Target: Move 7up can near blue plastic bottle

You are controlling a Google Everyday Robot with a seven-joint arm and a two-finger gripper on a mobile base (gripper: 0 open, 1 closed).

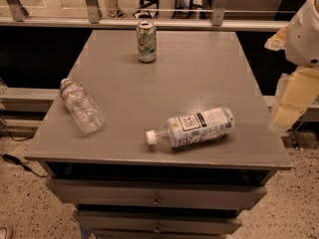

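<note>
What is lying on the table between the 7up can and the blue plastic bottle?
Nothing: the camera view shows bare table between 7up can and blue plastic bottle. The gripper hangs beyond the table's right edge.

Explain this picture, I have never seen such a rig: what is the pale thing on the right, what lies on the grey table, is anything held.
One camera looks down on a grey table with drawers. The pale shape at the right edge is the robot's arm; its gripper, the grasping part, hangs beside the table's right edge, touching nothing on it. On the table: the 7up can upright at the far side, the blue plastic bottle on its side near the front, cap pointing left, and a ribbed clear bottle on its side at the left. None of them is held.
</note>
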